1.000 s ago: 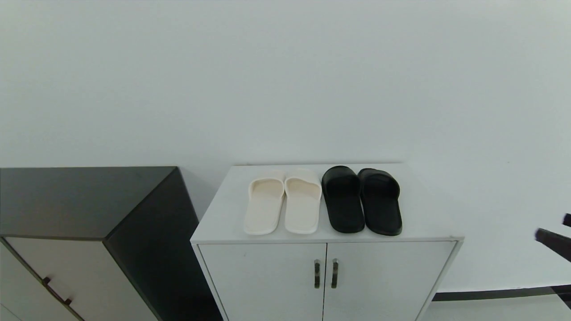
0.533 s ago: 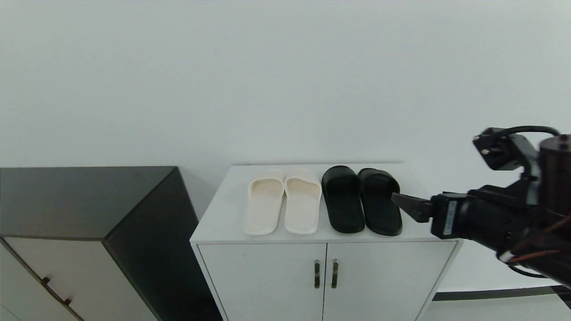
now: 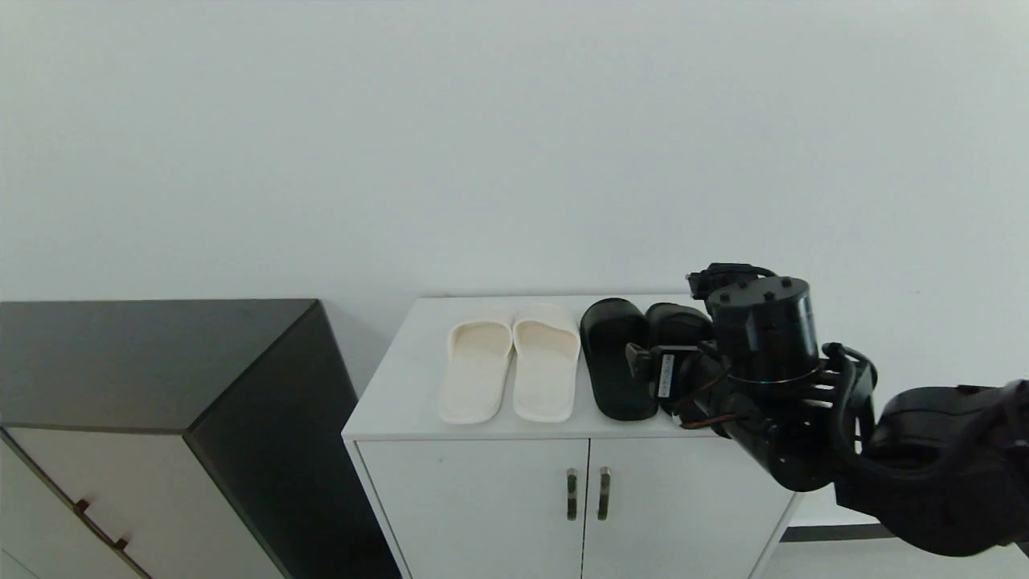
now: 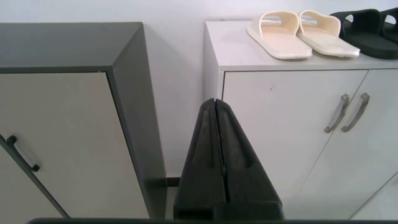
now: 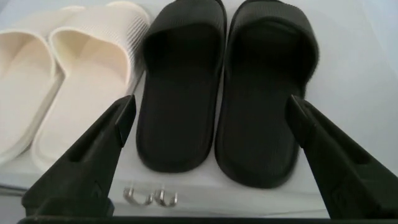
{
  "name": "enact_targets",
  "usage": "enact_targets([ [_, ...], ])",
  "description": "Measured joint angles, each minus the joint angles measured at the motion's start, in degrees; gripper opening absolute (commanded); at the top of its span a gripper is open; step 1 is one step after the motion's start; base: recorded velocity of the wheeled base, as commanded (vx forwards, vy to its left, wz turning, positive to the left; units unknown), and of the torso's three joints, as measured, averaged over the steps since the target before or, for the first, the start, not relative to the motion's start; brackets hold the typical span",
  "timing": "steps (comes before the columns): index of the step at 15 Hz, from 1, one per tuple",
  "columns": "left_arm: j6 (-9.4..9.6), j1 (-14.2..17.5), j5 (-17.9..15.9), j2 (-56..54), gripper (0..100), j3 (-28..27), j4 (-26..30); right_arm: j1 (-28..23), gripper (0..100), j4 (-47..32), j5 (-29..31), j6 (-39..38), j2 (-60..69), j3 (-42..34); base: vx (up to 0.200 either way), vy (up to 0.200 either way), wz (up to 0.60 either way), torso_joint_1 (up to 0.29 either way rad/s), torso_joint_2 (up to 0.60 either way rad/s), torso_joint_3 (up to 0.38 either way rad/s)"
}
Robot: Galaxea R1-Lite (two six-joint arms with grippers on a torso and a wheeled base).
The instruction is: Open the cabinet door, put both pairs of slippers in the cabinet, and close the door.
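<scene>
White cabinet top [image 3: 402, 394] is being occupied by matte moulded slippers: cream pair [image 3: 510, 370] beside black pair [image 3: 615, 362], long axes front-to-back, toes wallward. Right gripper [image 5: 211, 102] is being held spread over black pair; left gripper [image 4: 216, 109] clenched, empty.

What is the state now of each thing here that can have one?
Cabinet doors: both closed.
White slippers: on the cabinet top, side by side.
Black slippers: on the cabinet top, side by side.
Left claw: shut, empty.
Right claw: open, over the black slippers.
</scene>
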State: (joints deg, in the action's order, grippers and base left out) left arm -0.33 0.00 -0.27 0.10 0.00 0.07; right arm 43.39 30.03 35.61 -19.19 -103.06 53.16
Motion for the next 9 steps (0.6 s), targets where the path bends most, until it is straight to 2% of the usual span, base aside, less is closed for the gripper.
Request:
enact_targets([
  [6,-0.1,0.0,0.0,0.0,0,0.0,0.02,-4.06,100,1.19,1.06,0.2,-11.98,9.29,0.0,0.0,0.0,0.0,0.0,0.0],
  [9,-0.18,0.0,0.0,0.0,0,0.0,0.02,-6.88,100,1.8,0.38,2.68,-16.79,13.75,0.0,0.0,0.0,0.0,0.0,0.0],
])
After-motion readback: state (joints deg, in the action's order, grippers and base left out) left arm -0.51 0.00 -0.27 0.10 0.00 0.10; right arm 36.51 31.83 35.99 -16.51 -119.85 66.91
